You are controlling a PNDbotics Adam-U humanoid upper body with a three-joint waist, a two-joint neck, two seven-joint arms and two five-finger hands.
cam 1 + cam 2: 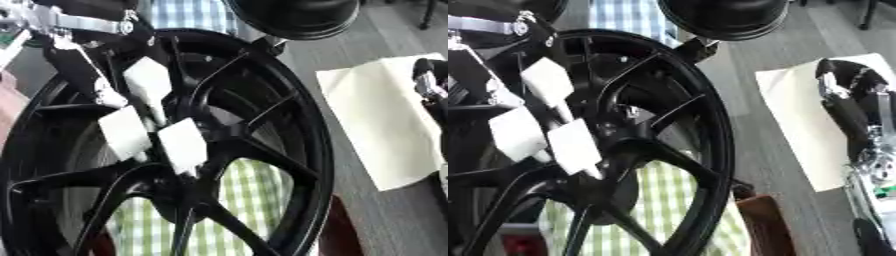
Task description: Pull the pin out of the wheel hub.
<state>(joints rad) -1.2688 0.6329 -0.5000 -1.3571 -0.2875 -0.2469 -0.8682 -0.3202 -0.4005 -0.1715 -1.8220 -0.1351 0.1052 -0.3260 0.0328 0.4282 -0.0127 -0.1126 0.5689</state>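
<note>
Wheel hub (188,192) of one black wheel (302,150) (spoked); left hand (144,115) reaches over it, fingers straight, three white blocks on the hub; right hand (846,100), grasp unclear, beside wheel

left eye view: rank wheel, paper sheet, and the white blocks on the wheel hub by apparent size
1. Wheel: fills most of the view, though it sits closest to the camera.
2. Paper sheet: a pale patch on the floor at right.
3. White blocks on the wheel hub: each far smaller than the sheet; the three look alike, so no ranking among them.
</note>
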